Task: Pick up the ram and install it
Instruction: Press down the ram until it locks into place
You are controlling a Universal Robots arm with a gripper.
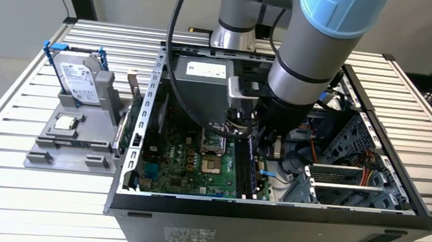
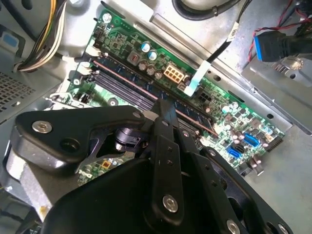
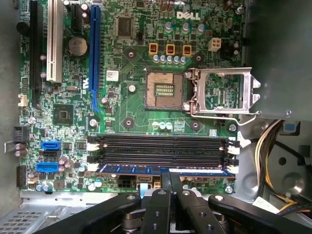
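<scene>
Inside the computer case point(image 1: 394, 185), vertical arm point(image 1: 311, 65) presses fingers point(image 3: 168, 183) onto ram point(image 3: 161, 170).

A table of silver slatted aluminium rails point(image 1: 28, 199) carries an open black computer case point(image 1: 269, 227) and, at the exterior view's left, a grey plastic fixture point(image 1: 70, 145).

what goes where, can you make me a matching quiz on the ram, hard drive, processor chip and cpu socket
1 ram
2 hard drive
3 processor chip
4 cpu socket

a lying flat on the grey stand
b lid open, empty
c standing edge-on on the motherboard
d upright on the grey stand

Pairs: 1-c, 2-d, 3-a, 4-b
</scene>
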